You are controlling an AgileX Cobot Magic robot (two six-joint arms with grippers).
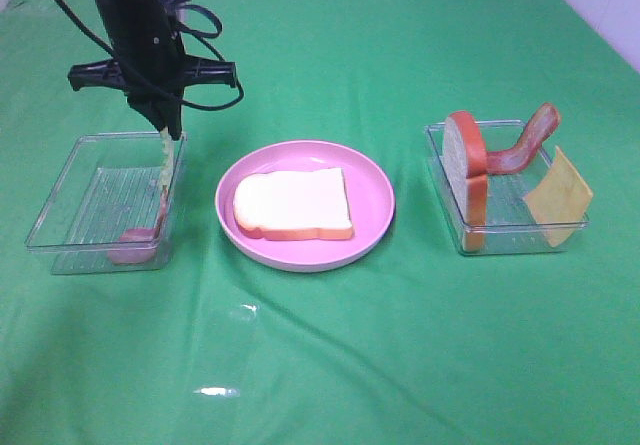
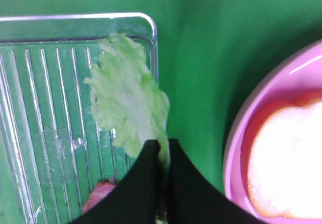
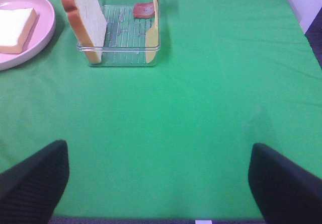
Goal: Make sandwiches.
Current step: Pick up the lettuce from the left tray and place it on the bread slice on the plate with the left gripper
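My left gripper (image 1: 168, 130) is shut on a pale green lettuce leaf (image 2: 128, 103), which hangs from it over the right side of the left clear tray (image 1: 70, 205). A red-brown bacon strip (image 1: 135, 237) lies in that tray. One white bread slice (image 1: 293, 203) lies flat on the round pink plate (image 1: 375, 190). The right clear tray (image 1: 500, 240) holds a second bread slice (image 1: 467, 170) on edge, a bacon strip (image 1: 525, 140) and a yellow cheese square (image 1: 558, 197). My right gripper (image 3: 158, 178) is open and empty, well clear of that tray.
A green cloth (image 1: 330, 355) covers the whole table. The table's right edge (image 3: 302, 17) and a pale wall show in the right wrist view. The plate sits between the two trays.
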